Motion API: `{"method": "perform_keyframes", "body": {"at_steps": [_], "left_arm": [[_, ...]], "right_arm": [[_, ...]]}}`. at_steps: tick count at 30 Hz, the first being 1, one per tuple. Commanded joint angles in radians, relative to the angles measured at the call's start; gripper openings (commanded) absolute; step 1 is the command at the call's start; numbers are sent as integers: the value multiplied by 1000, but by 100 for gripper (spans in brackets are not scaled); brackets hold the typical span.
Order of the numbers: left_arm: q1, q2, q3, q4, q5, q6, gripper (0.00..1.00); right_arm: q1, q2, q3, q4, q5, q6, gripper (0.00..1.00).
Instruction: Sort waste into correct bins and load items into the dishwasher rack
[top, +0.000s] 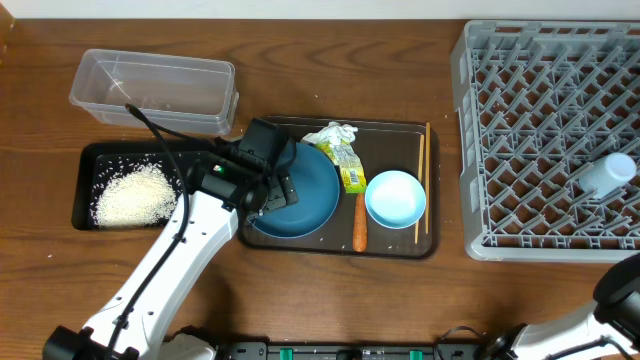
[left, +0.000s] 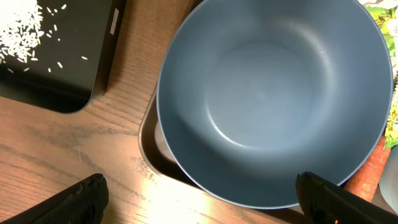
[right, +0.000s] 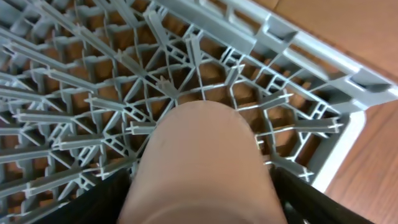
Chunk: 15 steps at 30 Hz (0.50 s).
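We see the smooth pinkish-brown cup (top: 608, 175) resting in the grey lattice dishwasher rack (top: 470, 140), between the right gripper (right: 205, 205) and its dark fingers; we cannot tell whether they clamp it. Our left gripper (left: 199, 196) hangs spread wide over the glossy round dark blue dish (left: 273, 99) on the brown tray (top: 390, 145).

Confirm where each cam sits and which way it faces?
Overhead: fixed above table, facing straight down; left arm and a bit of right arm show.
Left wrist: on left arm, facing down at dish; left pincer tips at bottom corners.
Right wrist: on right arm, facing down at cup in rack; right pincer tips flank it.
Shared: overhead and left wrist both show dish and rice.
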Motion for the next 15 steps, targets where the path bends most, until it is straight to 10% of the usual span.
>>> {"method": "perform_keyframes", "body": {"at_steps": [1, 15], "left_arm": [[4, 0, 14, -5, -9, -2, 99], [4, 0, 14, -5, -9, -2, 99]], "right_arm": [[-4, -3, 6, 7, -4, -25, 87], [40, -71, 7, -23, -224, -24, 94]]}}
